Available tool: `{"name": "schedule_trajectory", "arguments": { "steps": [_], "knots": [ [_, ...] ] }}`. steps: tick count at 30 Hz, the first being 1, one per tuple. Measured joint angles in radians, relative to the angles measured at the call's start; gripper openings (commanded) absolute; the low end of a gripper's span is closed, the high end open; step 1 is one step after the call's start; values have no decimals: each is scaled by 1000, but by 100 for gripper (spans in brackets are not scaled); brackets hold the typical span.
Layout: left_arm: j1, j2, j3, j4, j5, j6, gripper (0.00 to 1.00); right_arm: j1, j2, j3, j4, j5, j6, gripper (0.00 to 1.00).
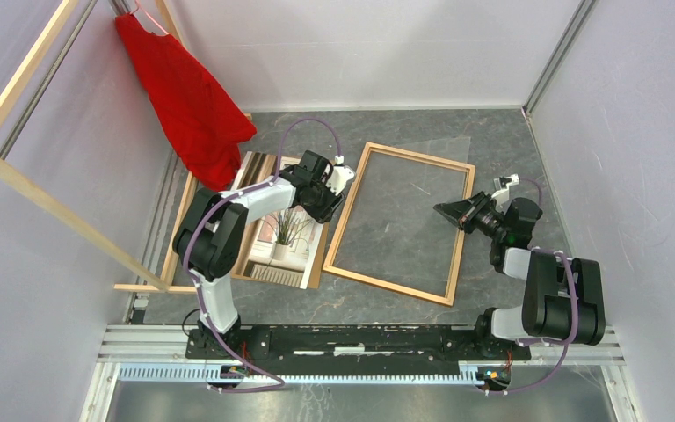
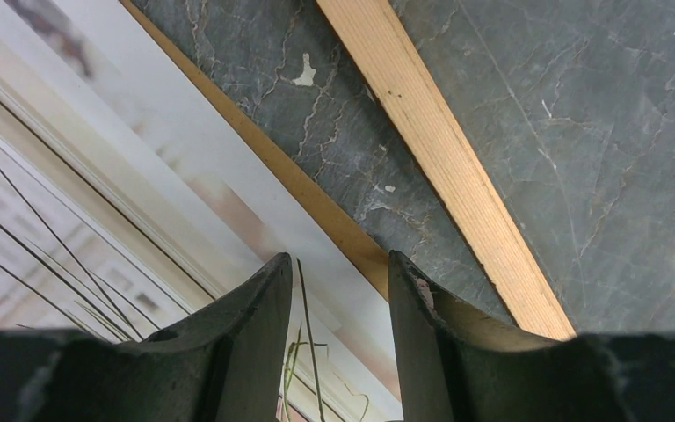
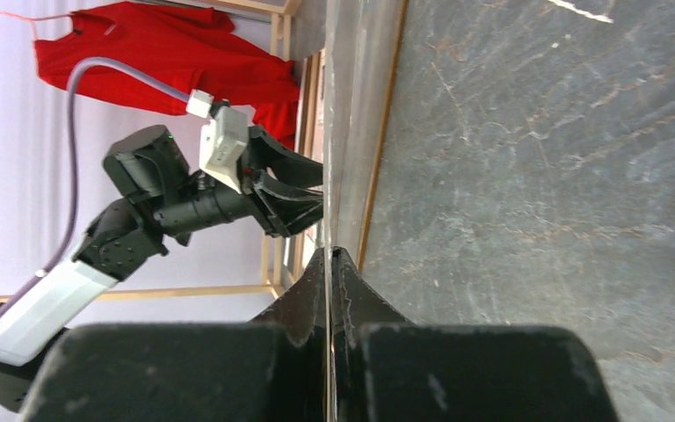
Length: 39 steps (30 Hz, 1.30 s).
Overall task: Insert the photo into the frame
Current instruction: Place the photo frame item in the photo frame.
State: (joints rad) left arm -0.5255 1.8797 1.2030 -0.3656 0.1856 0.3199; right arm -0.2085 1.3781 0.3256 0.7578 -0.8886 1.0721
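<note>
The photo (image 1: 286, 233), a print of a green plant at a window, lies on a brown backing board (image 1: 316, 264) left of the frame (image 1: 457, 233). The frame is an orange-brown wooden rectangle lying flat on the grey table. My left gripper (image 1: 338, 189) is open and empty over the photo's right edge. In the left wrist view its gripper (image 2: 341, 264) hangs above the photo (image 2: 97, 202), with the board edge (image 2: 316, 198) and frame rail (image 2: 439, 149) beside it. My right gripper (image 1: 439, 209) is shut on the clear sheet (image 1: 417, 187). The right wrist view shows the gripper (image 3: 329, 255) holding the sheet (image 3: 352, 105) over the frame.
A red garment (image 1: 189, 97) hangs on a pale wooden rack (image 1: 18, 167) at the back left. White walls close in the table on three sides. A metal rail (image 1: 360, 338) carries both arm bases at the near edge.
</note>
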Motion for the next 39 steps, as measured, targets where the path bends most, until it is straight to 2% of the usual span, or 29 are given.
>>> {"name": "schedule_trajectory", "arguments": {
  "steps": [7,16,27,39],
  "knots": [
    [-4,1,-6,17,0,0,50,45,28,0,117,1,90,0],
    [-5,1,-12,31,1,1,49,54,37,0,120,10,101,0],
    [-10,1,-18,40,3,24,48,56,25,0,45,48,88,0],
    [-32,-2,-27,58,8,28,47,71,-23,18,-171,142,4,0]
  ]
}}
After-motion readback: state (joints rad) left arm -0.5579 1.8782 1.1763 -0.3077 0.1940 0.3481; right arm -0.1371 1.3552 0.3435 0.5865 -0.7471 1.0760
